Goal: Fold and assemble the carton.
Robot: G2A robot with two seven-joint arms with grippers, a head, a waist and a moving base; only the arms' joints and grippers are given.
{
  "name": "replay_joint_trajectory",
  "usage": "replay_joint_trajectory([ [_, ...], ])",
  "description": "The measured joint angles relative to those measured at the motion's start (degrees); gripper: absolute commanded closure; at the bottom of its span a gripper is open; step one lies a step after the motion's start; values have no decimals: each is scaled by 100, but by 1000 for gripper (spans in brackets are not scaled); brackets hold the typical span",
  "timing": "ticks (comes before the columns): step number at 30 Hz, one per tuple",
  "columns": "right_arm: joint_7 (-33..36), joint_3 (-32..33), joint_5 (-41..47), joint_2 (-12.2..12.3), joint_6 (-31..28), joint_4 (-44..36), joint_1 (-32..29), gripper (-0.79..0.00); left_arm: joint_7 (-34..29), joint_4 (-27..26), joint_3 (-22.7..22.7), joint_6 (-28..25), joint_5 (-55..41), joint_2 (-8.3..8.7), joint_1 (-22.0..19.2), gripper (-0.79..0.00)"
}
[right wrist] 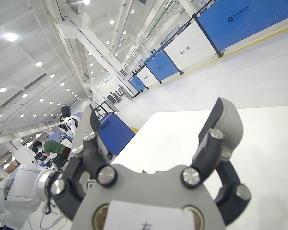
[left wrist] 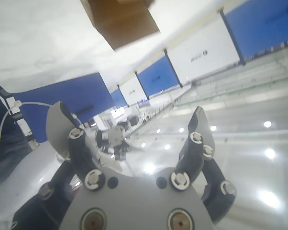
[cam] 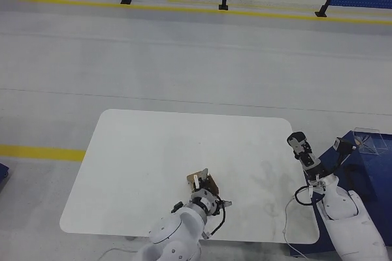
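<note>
Near the table's (cam: pixel 137 163) robot-side edge lies our carton (cam: pixel 200 180).
From above, the left gripper (cam: pixel 209 198) sits just beside it; left wrist: fingers (left wrist: pixel 55 125) apart, we judge for a grasp; right wrist: right gripper (right wrist: pixel 154 107) empty, fingers apart, at the right edge.

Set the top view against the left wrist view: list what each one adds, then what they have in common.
Top view adds: the whole white table, with the carton sitting near its front edge, and the right tool at the table's right edge, well away from the carton.
Left wrist view adds: the left tool seen close, fingers open with nothing between them, and blue and white panels standing in the hall behind.
Shared: the brown carton with its flaps open, and the left tool close to it without gripping it.
</note>
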Motion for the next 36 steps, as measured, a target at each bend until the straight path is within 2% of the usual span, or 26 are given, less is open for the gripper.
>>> replay_joint_trajectory([
  [4,0,0,0,0,0,0,0,-785,-1478,-197,-513,523,577,221,505,-785],
  [5,0,0,0,0,0,0,0,-785,-2118,-141,-592,708,575,264,593,-785],
  [8,0,0,0,0,0,0,0,-785,-3277,-111,-605,761,495,274,614,-785],
  [9,0,0,0,0,0,0,0,-785,-3387,-112,-603,747,495,273,610,-785],
  [10,0,0,0,0,0,0,0,-785,-3386,-114,-601,741,496,272,609,-785],
  [15,0,0,0,0,0,0,0,-785,-2382,-115,-601,742,499,272,609,-785],
  [25,0,0,0,0,0,0,0,-785,-2366,-114,-601,743,499,272,609,-785],
  [28,-85,6,-305,-5,188,-183,-79,-785,-2379,-120,-615,770,551,285,604,-785],
  [31,-326,-42,-1285,-25,555,-608,-299,-785,-2011,-427,-663,1274,1400,395,618,-785],
  [34,-307,-150,-2080,-36,838,-913,-452,-785,-1133,-915,-481,1951,3254,520,885,-785],
  [36,-216,-242,-2488,-43,971,-1066,-505,-785,-726,-925,-347,2743,4239,554,1025,-785],
])
